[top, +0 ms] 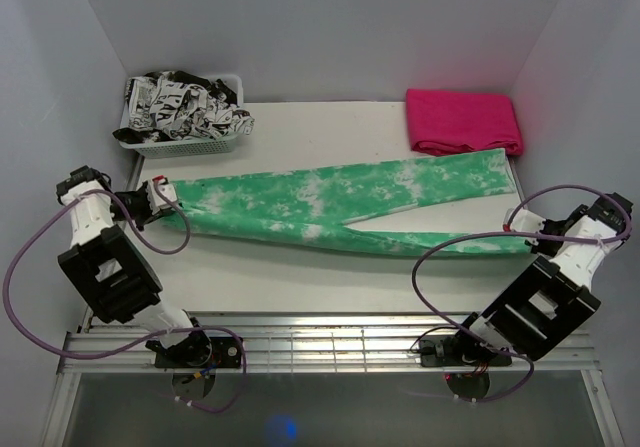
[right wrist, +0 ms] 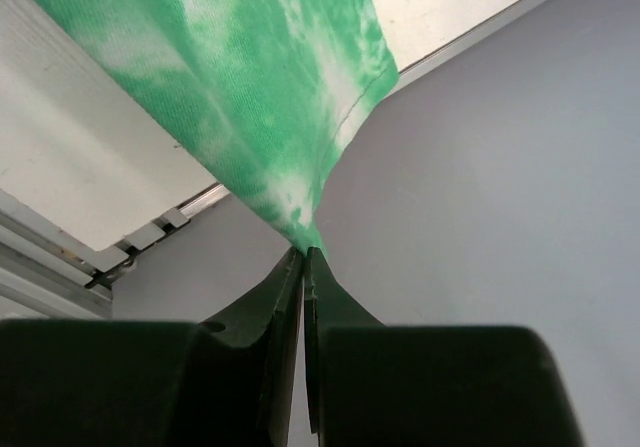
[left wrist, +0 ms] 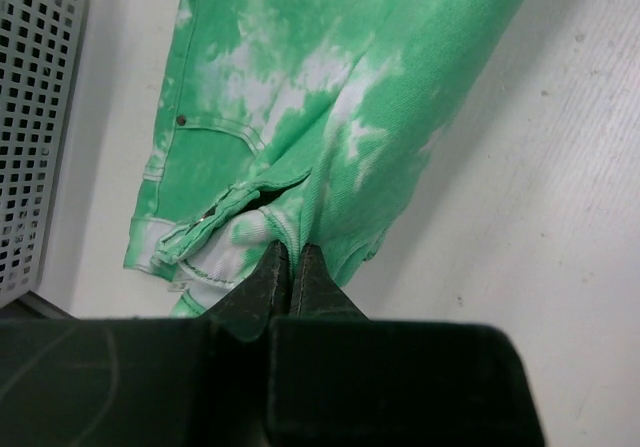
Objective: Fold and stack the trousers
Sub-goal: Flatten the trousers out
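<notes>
Green and white tie-dye trousers [top: 330, 203] lie stretched across the table, waist at the left, legs running right. My left gripper [top: 166, 193] is shut on the waistband, seen in the left wrist view [left wrist: 292, 252] with the trousers [left wrist: 300, 97] bunched at the fingertips. My right gripper [top: 532, 237] is shut on the hem of the near leg at the right edge. In the right wrist view [right wrist: 303, 255] the trouser leg [right wrist: 250, 77] hangs taut from the jaws, lifted off the table. Folded pink trousers [top: 463, 120] lie at the back right.
A white basket [top: 232, 139] of black and white clothes stands at the back left; its mesh wall shows in the left wrist view [left wrist: 30, 117]. White walls close in on both sides. A metal rail [top: 330, 342] runs along the near edge.
</notes>
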Robot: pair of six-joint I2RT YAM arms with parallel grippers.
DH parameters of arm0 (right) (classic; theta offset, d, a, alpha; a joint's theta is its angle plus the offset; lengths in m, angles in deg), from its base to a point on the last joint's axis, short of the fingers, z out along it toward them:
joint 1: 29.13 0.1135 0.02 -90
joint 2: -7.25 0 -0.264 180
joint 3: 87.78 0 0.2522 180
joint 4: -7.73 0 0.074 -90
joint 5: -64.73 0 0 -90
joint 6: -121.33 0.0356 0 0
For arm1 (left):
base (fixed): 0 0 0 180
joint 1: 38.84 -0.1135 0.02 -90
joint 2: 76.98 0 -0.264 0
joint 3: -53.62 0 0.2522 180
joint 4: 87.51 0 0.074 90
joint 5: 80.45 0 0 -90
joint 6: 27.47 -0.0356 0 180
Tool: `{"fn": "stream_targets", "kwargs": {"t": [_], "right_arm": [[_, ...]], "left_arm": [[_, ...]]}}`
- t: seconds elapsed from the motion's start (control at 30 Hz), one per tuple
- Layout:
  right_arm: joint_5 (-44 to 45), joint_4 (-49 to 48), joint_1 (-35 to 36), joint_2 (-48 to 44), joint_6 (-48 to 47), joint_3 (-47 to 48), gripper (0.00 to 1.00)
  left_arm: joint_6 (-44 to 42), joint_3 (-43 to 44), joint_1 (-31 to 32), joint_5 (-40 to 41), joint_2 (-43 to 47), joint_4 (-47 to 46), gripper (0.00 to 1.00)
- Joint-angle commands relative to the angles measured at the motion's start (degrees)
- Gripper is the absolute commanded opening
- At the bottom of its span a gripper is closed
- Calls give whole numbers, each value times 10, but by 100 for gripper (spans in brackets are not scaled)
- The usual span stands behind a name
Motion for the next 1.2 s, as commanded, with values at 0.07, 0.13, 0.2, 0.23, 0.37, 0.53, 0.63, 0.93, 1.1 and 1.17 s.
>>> {"fn": "stream_targets", "kwargs": {"t": [0.07, 0.13, 0.2, 0.23, 0.37, 0.53, 0.63, 0.93, 1.1, 1.17], "right_arm": [[-29, -7, 32, 42, -33, 85, 8], [-38, -20, 76, 71, 37, 129, 8], [-37, -25, 109, 111, 89, 167, 8], [-35, -23, 140, 127, 132, 188, 8], [13, -36, 204, 215, 208, 278, 8], [98, -65, 251, 364, 287, 388, 8], [114, -51, 268, 434, 343, 469, 8], [169, -106, 297, 429, 377, 389, 8], [161, -109, 300, 399, 380, 359, 8], [161, -107, 302, 395, 380, 359, 8]], "left_arm": [[71, 100, 3, -88, -63, -43, 0], [153, 122, 12, -105, -80, -63, 0], [230, 142, 34, -106, -97, -129, 0], [271, 145, 43, -95, -102, -157, 0], [457, 164, 92, -39, -145, -302, 0], [620, 219, 128, 51, -239, -427, 0], [694, 232, 140, 101, -269, -496, 0], [766, 299, 138, 98, -284, -402, 55], [823, 257, 82, 68, -222, -306, 56], [828, 245, 69, 84, -219, -278, 56]]}}
